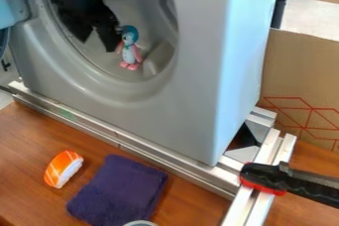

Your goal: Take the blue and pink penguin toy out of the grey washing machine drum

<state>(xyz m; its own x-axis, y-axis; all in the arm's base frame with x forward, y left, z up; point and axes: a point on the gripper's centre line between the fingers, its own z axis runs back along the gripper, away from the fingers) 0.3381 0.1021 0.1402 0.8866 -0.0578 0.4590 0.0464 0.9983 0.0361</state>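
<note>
Inside the round opening of the grey washing machine (192, 121), the black gripper (97, 44) hangs at the upper left with its two fingers spread and pointing down. Just to its right stands a small toy penguin (128, 50) with a blue head, whitish belly and pink feet, upright on the lower part of the drum. The right finger is close beside the toy; whether they touch I cannot tell. No object shows between the fingers.
On the wooden table (27, 141) in front lie an orange-and-white sushi toy (63, 169) and a folded purple cloth (122, 190). A metal rail (119, 141) runs along the machine's base. A black-and-red clamp (265, 177) grips the frame at right. Cardboard (301, 76) stands behind.
</note>
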